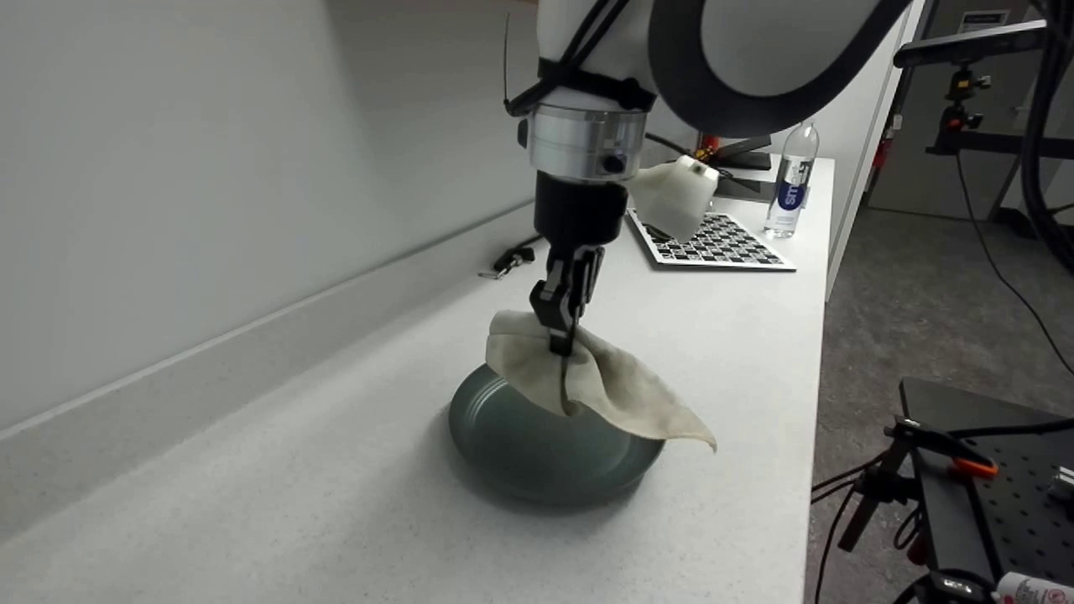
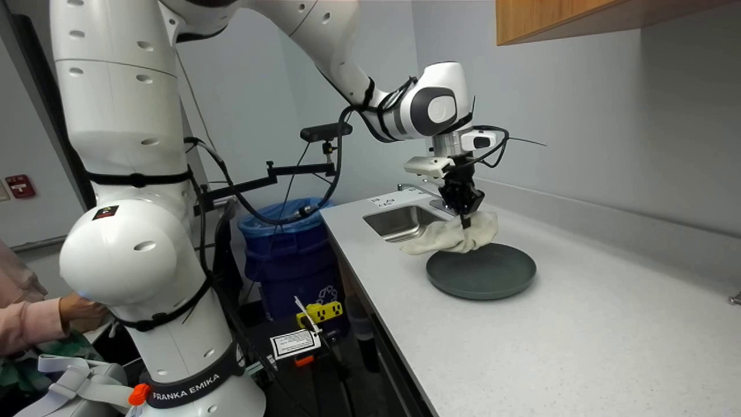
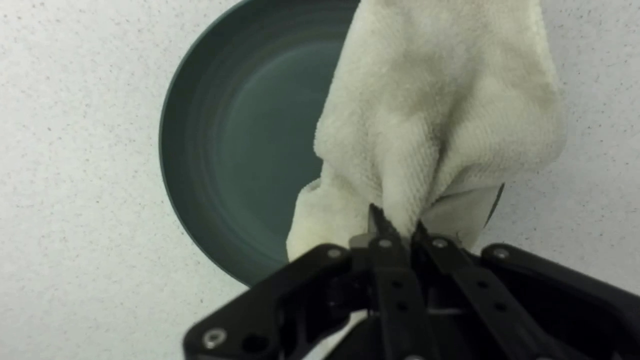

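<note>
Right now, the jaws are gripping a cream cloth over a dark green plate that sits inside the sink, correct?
Not inside the sink: an exterior view shows the dark green plate on the countertop. The jaws do grip the cream cloth over it.

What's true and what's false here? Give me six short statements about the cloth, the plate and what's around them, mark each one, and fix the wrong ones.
1. The end effector is closed on a pale cloth. True.
2. A dark green plate rests on the counter. True.
3. The cloth lies flat on the counter. False: it hangs bunched from the end effector, over part of the plate.
4. In the wrist view, the cloth hides the whole plate. False: much of the plate shows.
5. In an exterior view, a clear bottle stands near a patterned board. True.
6. The patterned board is on the floor. False: it lies on the counter.
</note>
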Action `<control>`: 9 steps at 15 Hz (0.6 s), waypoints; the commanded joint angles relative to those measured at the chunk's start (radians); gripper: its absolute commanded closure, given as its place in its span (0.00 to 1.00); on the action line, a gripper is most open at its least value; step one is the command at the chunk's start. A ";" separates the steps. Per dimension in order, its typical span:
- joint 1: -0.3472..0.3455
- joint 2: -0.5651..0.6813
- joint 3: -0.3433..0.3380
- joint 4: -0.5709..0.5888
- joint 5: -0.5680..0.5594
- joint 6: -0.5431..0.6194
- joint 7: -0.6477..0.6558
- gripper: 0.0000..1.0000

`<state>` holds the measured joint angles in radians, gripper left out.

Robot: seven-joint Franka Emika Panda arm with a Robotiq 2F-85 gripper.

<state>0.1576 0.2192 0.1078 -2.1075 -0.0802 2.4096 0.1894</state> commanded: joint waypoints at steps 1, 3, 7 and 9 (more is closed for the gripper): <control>0.008 0.083 -0.008 0.104 0.004 -0.062 0.025 0.98; 0.010 0.117 -0.010 0.128 0.009 -0.072 0.031 0.98; 0.032 0.193 -0.019 0.174 -0.011 -0.102 0.070 0.98; 0.048 0.232 -0.031 0.192 -0.019 -0.099 0.112 0.98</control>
<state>0.1690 0.3851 0.1029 -1.9828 -0.0800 2.3481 0.2360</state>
